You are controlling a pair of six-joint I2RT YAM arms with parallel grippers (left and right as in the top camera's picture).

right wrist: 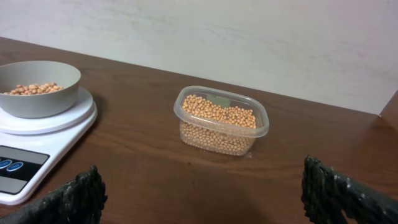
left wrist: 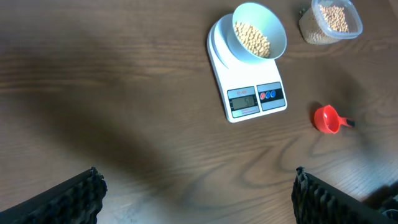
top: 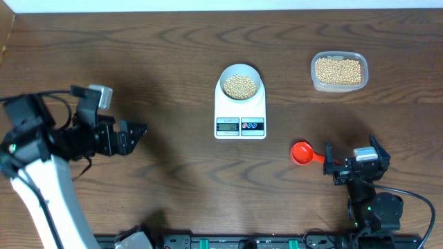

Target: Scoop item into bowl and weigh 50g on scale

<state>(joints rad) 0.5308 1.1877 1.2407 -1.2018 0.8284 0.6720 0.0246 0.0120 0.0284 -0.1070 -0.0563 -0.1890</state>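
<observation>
The left gripper (left wrist: 199, 194) and right gripper (right wrist: 199, 196) both stand wide open, holding nothing. A red scoop (top: 302, 153) lies near the right one. Farther off, small round beige soybeans (top: 240, 86) half fill a pale blue bowl (left wrist: 277, 38) sitting on the white digital scale (top: 228, 112); more fill a clear container (right wrist: 262, 128).

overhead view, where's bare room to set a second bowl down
Widest bare tabletop: between the left pincer and the scale, and the back left. A narrower gap lies between scale and bean container. Front right is crowded: red scoop by the right pincer.
</observation>
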